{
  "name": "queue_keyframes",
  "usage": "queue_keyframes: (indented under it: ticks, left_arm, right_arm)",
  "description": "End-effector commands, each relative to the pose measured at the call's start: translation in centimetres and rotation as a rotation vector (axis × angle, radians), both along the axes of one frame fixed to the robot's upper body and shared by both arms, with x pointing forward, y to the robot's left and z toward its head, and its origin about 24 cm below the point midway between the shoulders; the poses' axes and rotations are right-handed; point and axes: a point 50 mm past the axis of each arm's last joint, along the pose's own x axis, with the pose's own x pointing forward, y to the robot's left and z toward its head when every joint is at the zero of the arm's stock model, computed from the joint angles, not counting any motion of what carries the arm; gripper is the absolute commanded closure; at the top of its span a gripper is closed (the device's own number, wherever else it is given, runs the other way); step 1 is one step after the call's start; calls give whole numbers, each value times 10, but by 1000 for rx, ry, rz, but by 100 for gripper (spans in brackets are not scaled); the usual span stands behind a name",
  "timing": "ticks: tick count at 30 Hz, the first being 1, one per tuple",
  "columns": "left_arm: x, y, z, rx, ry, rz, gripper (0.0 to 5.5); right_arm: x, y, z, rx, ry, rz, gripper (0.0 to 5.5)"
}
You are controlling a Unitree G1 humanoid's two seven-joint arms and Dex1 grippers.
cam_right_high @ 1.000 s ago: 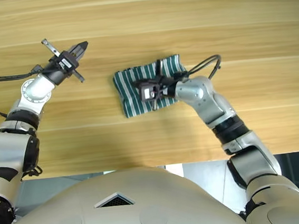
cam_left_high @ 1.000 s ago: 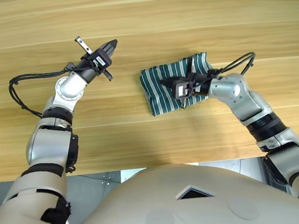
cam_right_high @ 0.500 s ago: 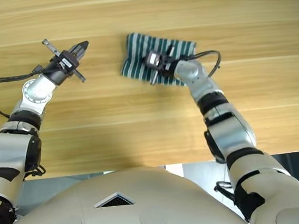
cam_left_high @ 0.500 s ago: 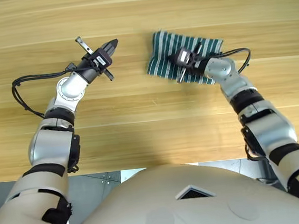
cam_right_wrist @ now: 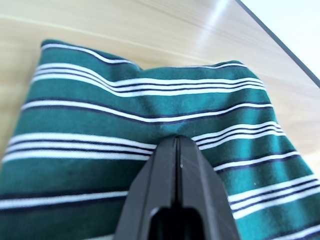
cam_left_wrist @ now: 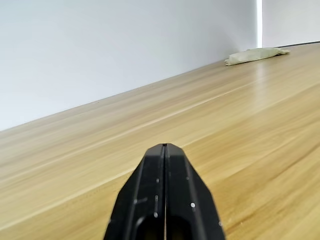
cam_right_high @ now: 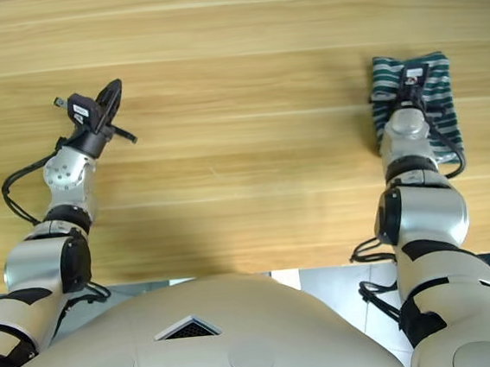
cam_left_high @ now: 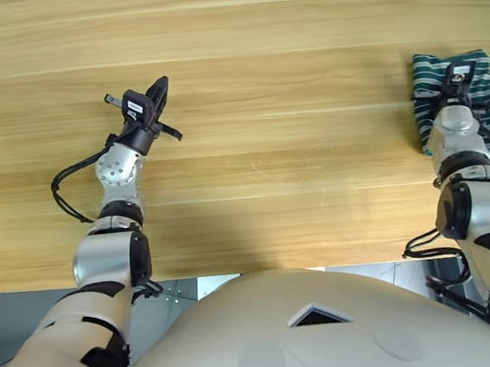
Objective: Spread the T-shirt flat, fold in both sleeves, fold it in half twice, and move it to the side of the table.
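The table [cam_left_high: 293,144] is running bare and pale from its near edge outward; the right arm is stretching straight out along the right-hand side, and the right gripper [cam_right_wrist: 176,139] is resting on the T-shirt [cam_left_high: 478,72]; the shirt is lying as a small striped packet, folded down to a compact rectangle, sitting near the right end of the tabletop and well apart from the middle. Judging by that, the folding is looking finished and the move to the side is at or near its end; the arm is being held long and low because that is the reach needed to bring the packet that far across.

In the right wrist view its jaws are pressing together with no gap showing between them; the tips are sinking into a pucker where the stripes are dipping, so they are probably pinching a small fold of cloth, though mere pressing cannot be ruled out.

Across the table, on the left, the left gripper [cam_left_high: 162,82] is hovering over bare wood, touching nothing; it seems to be parked there to keep out of the way. Its jaws are likewise closing flush, tip to tip, and holding nothing.
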Motion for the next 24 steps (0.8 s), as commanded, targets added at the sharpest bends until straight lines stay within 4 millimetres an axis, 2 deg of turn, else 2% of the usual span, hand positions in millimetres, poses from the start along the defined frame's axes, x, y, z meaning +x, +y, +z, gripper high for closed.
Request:
queue_keyframes:
  ticks: [1, 4, 7, 8, 10, 13, 16, 19, 22, 23, 24]
  left_arm:
    - [0, 4, -4, -79, 34, 61, 550]
    - [0, 6, -4, -119, 41, 80, 550]
    - [4, 14, -1, -211, 41, 137, 550]
    - [5, 18, 0, -247, 42, 167, 550]
    - [9, 24, 5, -317, 25, 210, 550]
    - [13, 25, 12, -385, -15, 225, 550]
    - [17, 21, 17, -444, -43, 206, 550]
    - [19, 19, 18, -451, -43, 213, 550]
    - [22, 19, 19, -427, -40, 250, 550]
    - [23, 19, 19, -426, -40, 262, 550]
    - [24, 18, 20, -428, -40, 272, 550]
  right_arm:
    - [-36, 2, -36, 80, 155, -52, 546]
    - [-17, 1, -18, 74, 27, -26, 546]
    - [10, 2, 16, -34, -158, 48, 546]
    - [21, 5, 33, -139, -235, 100, 546]
    - [42, 26, 68, -397, -410, 243, 546]
    - [54, 66, 93, -706, -577, 426, 546]
    - [53, 113, 90, -885, -666, 595, 546]
    - [50, 152, 72, -1016, -654, 734, 546]
    - [50, 171, 52, -1073, -577, 857, 546]
    - [49, 174, 47, -946, -553, 878, 546]
    - [49, 177, 43, -745, -530, 876, 546]
